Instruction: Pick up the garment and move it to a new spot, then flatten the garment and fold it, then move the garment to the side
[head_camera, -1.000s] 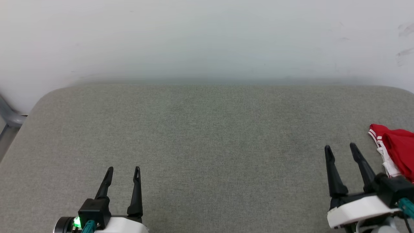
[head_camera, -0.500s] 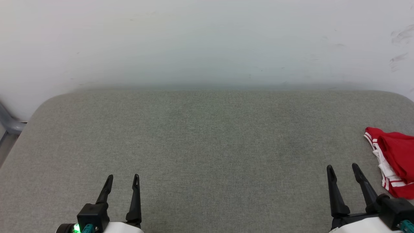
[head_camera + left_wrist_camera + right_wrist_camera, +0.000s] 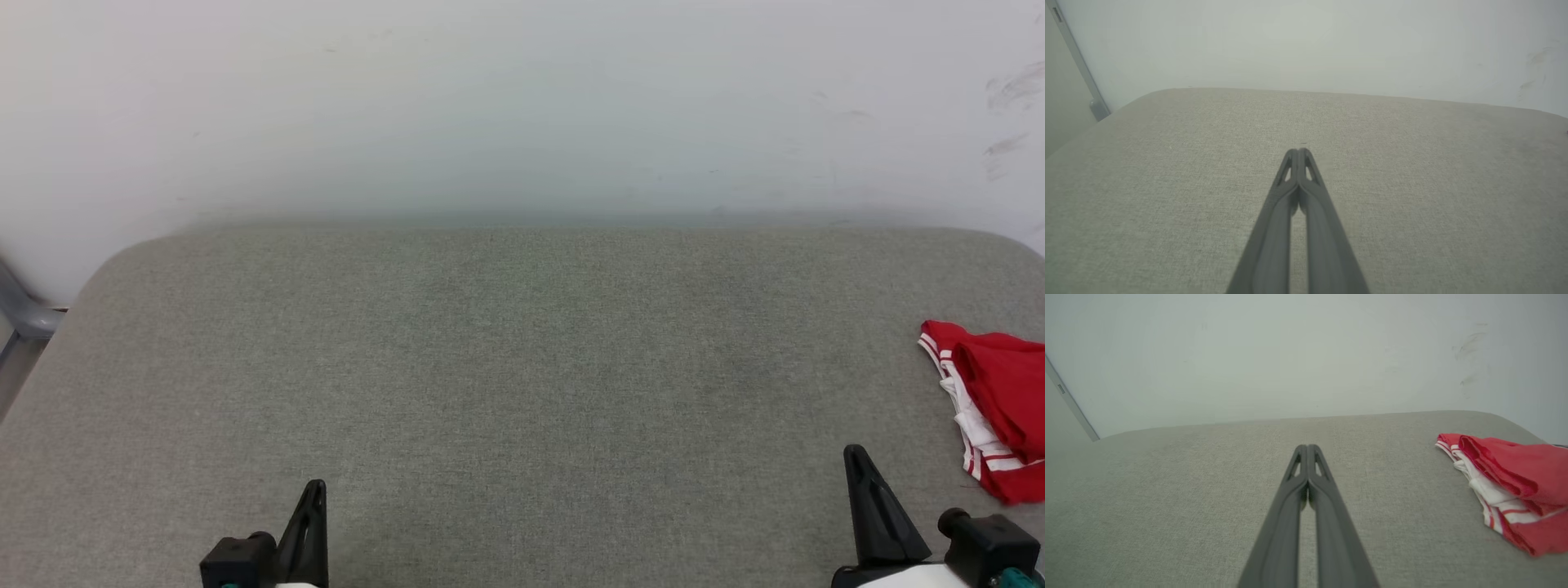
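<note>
Shirt (image 3: pixel 1000 384), red cloth with white sleeves, lies folded right of the right end effector (image 3: pixel 855 454); that and the left end effector (image 3: pixel 315 488) are squeezed closed, empty.

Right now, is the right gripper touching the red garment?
Apart. The right wrist view shows bare grey padding between the shut right gripper and the garment, which lies off to one side.

Head high, wrists low (shared grey surface (image 3: pixel 522 367))

The right gripper (image 3: pixel 1307 447) is seen pressed together, empty, above the grey cushion (image 3: pixel 1167 490); the red-and-white garment (image 3: pixel 1511 490) is folded at right.
</note>
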Controlling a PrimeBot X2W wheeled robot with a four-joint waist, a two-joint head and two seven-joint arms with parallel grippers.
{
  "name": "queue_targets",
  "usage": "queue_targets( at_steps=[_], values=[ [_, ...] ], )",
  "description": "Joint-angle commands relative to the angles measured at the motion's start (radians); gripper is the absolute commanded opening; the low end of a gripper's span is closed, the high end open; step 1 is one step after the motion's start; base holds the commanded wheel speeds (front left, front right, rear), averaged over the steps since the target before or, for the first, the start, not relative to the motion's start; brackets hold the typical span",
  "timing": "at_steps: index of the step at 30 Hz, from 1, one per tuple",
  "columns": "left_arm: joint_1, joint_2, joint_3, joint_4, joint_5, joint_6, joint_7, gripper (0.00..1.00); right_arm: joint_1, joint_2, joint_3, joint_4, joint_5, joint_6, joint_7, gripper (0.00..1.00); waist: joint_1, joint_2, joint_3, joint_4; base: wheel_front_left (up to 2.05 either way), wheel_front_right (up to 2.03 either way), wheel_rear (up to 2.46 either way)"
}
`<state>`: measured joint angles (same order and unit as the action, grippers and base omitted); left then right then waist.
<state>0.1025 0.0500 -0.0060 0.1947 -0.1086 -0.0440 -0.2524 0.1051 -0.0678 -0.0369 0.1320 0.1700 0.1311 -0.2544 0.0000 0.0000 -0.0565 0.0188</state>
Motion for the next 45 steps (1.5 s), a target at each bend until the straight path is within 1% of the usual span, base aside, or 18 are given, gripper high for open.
queue_targets(
  at_steps=[1,2,3,4,14,25,45],
  values=[
    [-0.024,0.001,0.011,-0.005,-0.062,-0.004,0.018,0.00,-0.017,0.000,-0.004,-0.008,0.062,0.000,0.013,0.00,0.0000,0.0000,0.001,0.000,0.00,0.00,0.00],
    [-0.024,0.001,0.011,-0.005,-0.062,-0.004,0.018,0.00,-0.017,0.000,-0.004,-0.008,0.062,0.000,0.013,0.00,0.0000,0.0000,0.001,0.000,0.00,0.00,0.00],
    [-0.030,0.001,0.015,-0.003,-0.103,-0.006,0.029,0.00,-0.023,0.001,-0.006,-0.005,0.101,0.000,0.023,0.00,0.0000,0.0000,0.002,-0.001,0.00,0.00,0.00],
    [-0.030,0.001,0.015,-0.003,-0.103,-0.006,0.029,0.00,-0.023,0.001,-0.006,-0.005,0.101,0.000,0.023,0.00,0.0000,0.0000,0.002,-0.001,0.00,0.00,0.00],
    [-0.053,0.001,0.026,-0.001,-0.298,-0.018,0.072,0.00,-0.051,0.003,-0.016,0.011,0.287,0.000,0.071,0.00,0.0000,0.0000,0.007,-0.002,0.00,0.00,0.00],
    [-0.078,0.001,0.040,0.006,-0.486,-0.029,0.117,0.00,-0.079,0.005,-0.026,0.026,0.467,0.000,0.117,0.00,0.0000,0.0000,0.012,-0.004,0.00,0.00,0.00],
    [-0.120,0.001,0.063,0.017,-0.774,-0.047,0.188,0.00,-0.121,0.009,-0.041,0.049,0.743,0.000,0.189,0.00,0.0000,0.0000,0.022,-0.007,0.00,0.00,0.00]
  ],
)
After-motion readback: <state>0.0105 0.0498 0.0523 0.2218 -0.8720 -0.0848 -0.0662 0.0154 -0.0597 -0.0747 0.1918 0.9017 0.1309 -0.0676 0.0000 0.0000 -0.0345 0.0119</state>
